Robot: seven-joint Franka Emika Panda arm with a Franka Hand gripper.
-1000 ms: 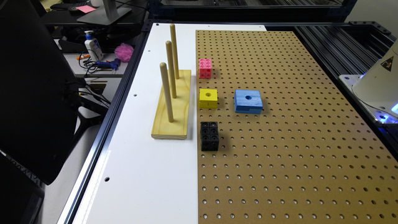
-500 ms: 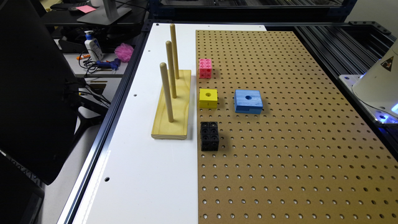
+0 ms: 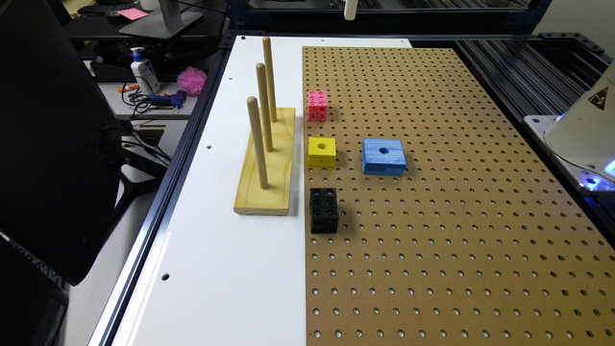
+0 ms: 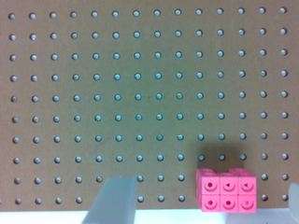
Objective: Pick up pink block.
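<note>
The scene is laid out on a large brown pegboard [image 3: 456, 202] set beside a white tabletop [image 3: 216, 269], on which a yellow wooden peg stand [image 3: 266, 161] with three upright dowels is placed, just beside the board's edge. Well out on the board lies the blue block [image 3: 384, 156], the biggest of the loose pieces; between it and the stand a yellow block [image 3: 322, 151] is seen, and nearer the camera a black cube [image 3: 324, 210]. The pink block [image 3: 317, 105] is found at the far end of that row, near the board's edge and the stand, apart from the yellow block. It is judged to be light, rigid plastic, not fragile, with smooth faces that could slip a little; the flat opposite side faces are best taken, squarely. In the wrist view the pink block [image 4: 226, 190] is seen resting on the board with the gripper [image 4: 205, 200] spread wide, one pale finger [image 4: 114, 200] to one side and the other just visible at the picture's border. Nothing is seen to crowd the block; only the dowels close by must be kept clear of on descent.
</note>
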